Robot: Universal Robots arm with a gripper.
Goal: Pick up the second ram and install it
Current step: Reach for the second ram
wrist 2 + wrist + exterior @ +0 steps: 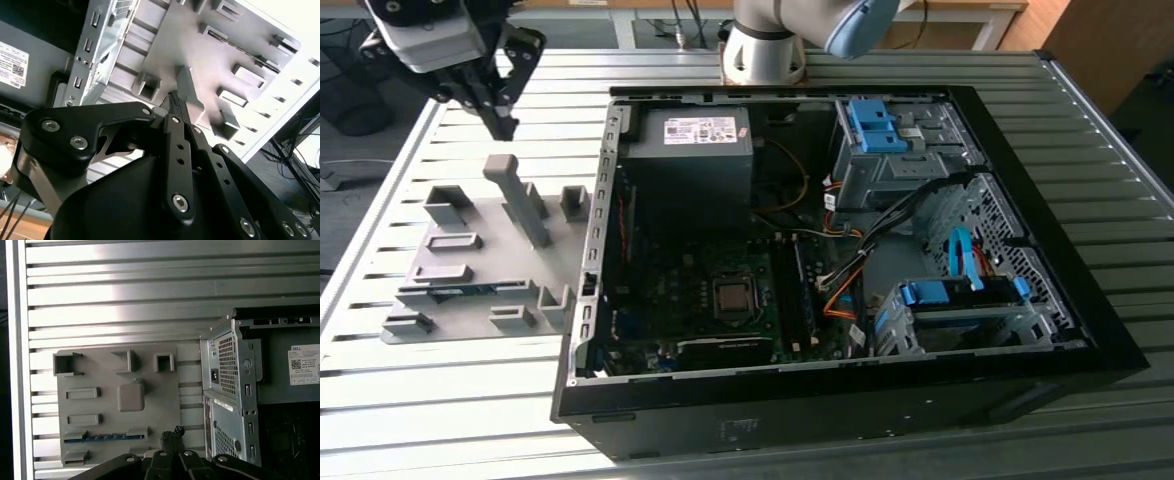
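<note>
Gripper (500,122) sits at the upper left of the exterior view, up above the table (480,400). The jaws are closed tip to tip with nothing between them, and both wrist views show the same pinched, empty tips.

The second ram (460,291) is in the lower left of the exterior view. It stands on its long edge in a slot of the grey holder (480,225), on that view's left of the open computer case (854,420). It has not been picked up.

Key relation: in the exterior view the ram lies straight down-frame from the jaws, a bit toward the left edge and well apart from them. The tall grey post (520,195) of the holder stands between the two. Judging from this, the jaws hang over the holder's far rows rather than over the ram's row.

The ram's long axis runs across the exterior frame, left to right, roughly parallel to the holder's near edge and square to the case's side wall. One end points at the case and the other at the table's outer edge.

In the first wrist view the ram (105,437) shows as a thin blue strip with its long edge toward the camera. The end nearer the case falls close to the jaw tips (172,432) as pictured. The height gap can't be read from that view.

With one arm there is no choice of side. I can't tell whether the jaw line is already square to the stick.
</note>
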